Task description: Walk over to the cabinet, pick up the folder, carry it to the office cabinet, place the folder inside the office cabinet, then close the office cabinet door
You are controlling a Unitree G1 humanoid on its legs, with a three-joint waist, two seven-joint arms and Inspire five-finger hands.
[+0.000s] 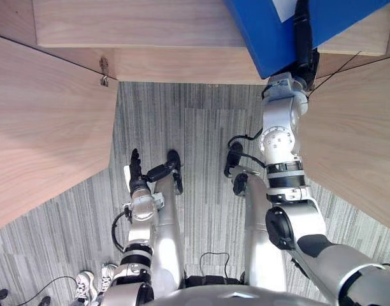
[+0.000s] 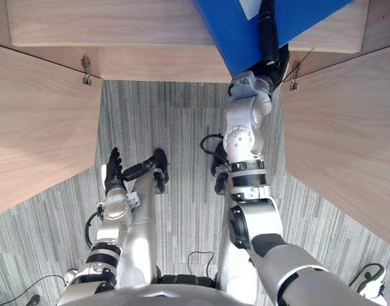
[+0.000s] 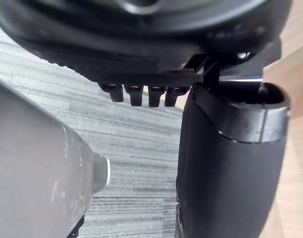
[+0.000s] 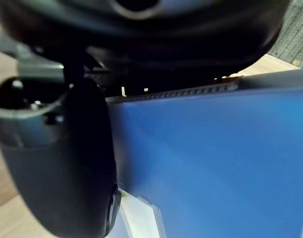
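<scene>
My right hand (image 1: 303,39) is shut on the blue folder (image 1: 266,33), which it holds out ahead over the wooden office cabinet's shelf (image 1: 137,25). In the right wrist view my thumb (image 4: 62,163) lies against the folder's blue cover (image 4: 216,158), and a white label shows at the cover's edge. The folder's far end runs out of the eye views, so I cannot tell whether it rests on the shelf. Low at my side over the carpet, my left hand (image 1: 136,173) hangs open with straight fingers (image 3: 141,94) and holds nothing.
The cabinet's two wooden doors stand open towards me, the left door (image 1: 42,127) and the right door (image 1: 354,134), with a metal hinge (image 1: 104,71) at the left door's inner corner. Grey striped carpet (image 1: 201,127) lies between them.
</scene>
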